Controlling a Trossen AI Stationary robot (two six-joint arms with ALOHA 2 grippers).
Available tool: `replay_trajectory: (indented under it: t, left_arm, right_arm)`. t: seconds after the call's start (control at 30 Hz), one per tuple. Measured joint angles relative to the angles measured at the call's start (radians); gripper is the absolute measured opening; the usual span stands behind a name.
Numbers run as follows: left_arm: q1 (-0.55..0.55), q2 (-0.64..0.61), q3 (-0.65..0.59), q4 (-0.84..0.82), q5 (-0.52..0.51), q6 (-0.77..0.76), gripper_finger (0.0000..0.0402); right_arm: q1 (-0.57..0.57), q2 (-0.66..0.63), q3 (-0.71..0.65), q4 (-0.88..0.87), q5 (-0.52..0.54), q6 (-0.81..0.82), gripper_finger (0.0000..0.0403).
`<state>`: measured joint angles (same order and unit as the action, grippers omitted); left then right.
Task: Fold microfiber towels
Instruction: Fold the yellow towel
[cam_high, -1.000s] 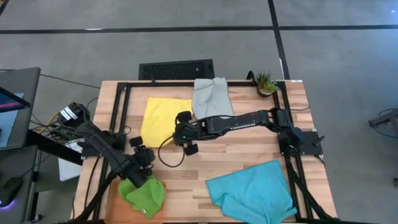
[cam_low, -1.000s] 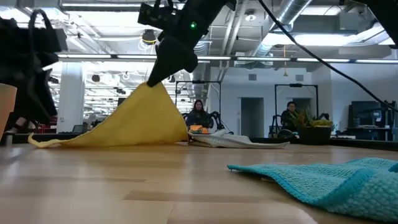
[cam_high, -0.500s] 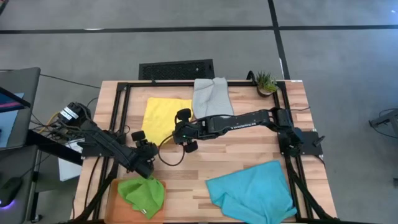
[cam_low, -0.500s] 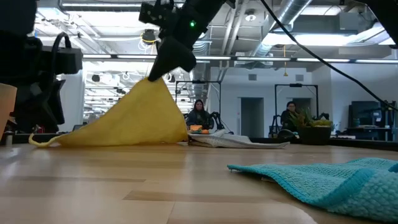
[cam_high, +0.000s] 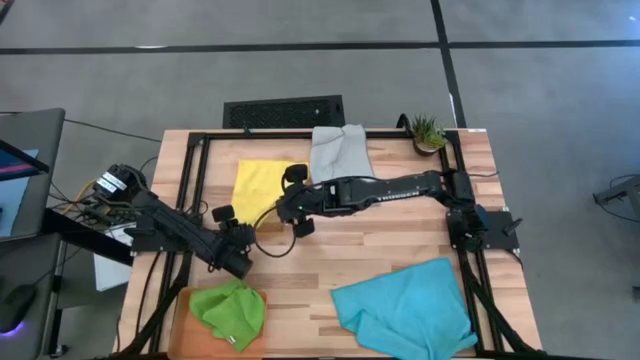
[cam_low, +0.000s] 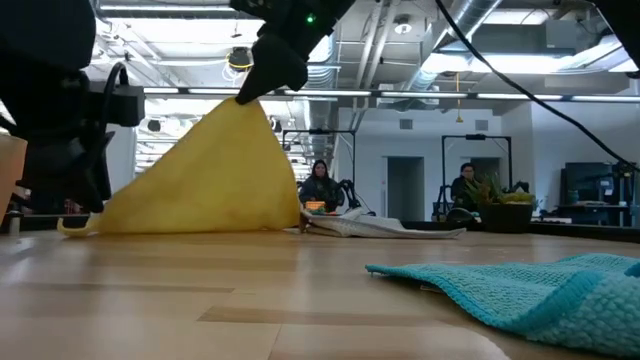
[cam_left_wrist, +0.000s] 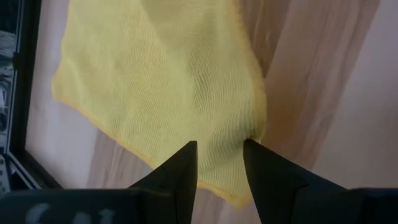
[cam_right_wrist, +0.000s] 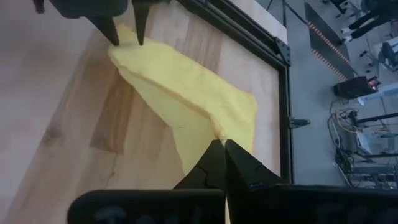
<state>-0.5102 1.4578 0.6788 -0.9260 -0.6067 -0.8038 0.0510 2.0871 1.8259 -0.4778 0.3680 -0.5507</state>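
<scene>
The yellow towel (cam_high: 255, 185) lies at the table's far left, with its near right corner raised into a peak (cam_low: 243, 103). My right gripper (cam_right_wrist: 222, 146) is shut on that corner. My left gripper (cam_left_wrist: 217, 155) is open and stands just above the towel's near left corner (cam_right_wrist: 119, 46), with a finger on either side. I cannot tell whether it touches the cloth. The green towel (cam_high: 230, 310) lies crumpled on the orange tray (cam_high: 183, 305). The grey towel (cam_high: 340, 155) lies at the far edge, and the turquoise towel (cam_high: 405, 310) at the near right. My right gripper pinches the yellow towel's corner (cam_right_wrist: 214, 132) between its two fingers. It comes slanting down from the table's right side. The cloth hangs from the fingers like a tent, and its far and left edges (cam_low: 90, 228) rest on the table. I cannot tell whether one layer or several are held.
A small potted plant (cam_high: 428, 132) stands at the far right corner. A black metal frame (cam_high: 200, 180) runs around the tabletop. Bare wood (cam_high: 360, 250) lies between the yellow and turquoise towels. People sit in the room beyond the table.
My right gripper has risen and drifted toward the far edge with the towel's corner, so the yellow tent stands taller. My left gripper, still open, has swung from above the green towel toward the far edge, to the yellow towel's near left corner.
</scene>
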Motion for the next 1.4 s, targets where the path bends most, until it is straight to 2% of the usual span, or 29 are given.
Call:
replay_trajectory:
  t: [0.17, 0.47, 0.6, 0.87, 1.1, 1.4]
  left_arm:
    - [-0.007, -0.008, 0.044, -0.003, 0.023, -0.009, 0.0124]
    - [0.000, -0.012, 0.068, 0.062, 0.009, 0.070, 0.0124]
    - [0.027, -0.012, 0.068, 0.054, -0.030, 0.062, 0.0124]
    - [0.115, -0.012, 0.066, 0.059, -0.029, 0.050, 0.0124]
    - [0.157, -0.013, 0.011, 0.054, 0.076, 0.014, 0.0124]
    - [0.156, -0.013, -0.014, -0.037, 0.115, -0.047, 0.0124]
  right_arm:
    - [-0.018, -0.002, 0.000, 0.000, 0.000, 0.001, 0.0008]
    - [-0.033, -0.002, 0.000, 0.016, 0.000, 0.001, 0.0008]
    - [-0.032, -0.002, 0.000, 0.016, 0.000, 0.001, 0.0009]
    - [-0.032, -0.002, 0.000, 0.017, 0.000, 0.001, 0.0009]
    - [-0.032, -0.002, 0.000, 0.016, 0.000, 0.002, 0.0009]
    - [-0.035, -0.002, 0.000, 0.011, 0.000, 0.002, 0.0009]
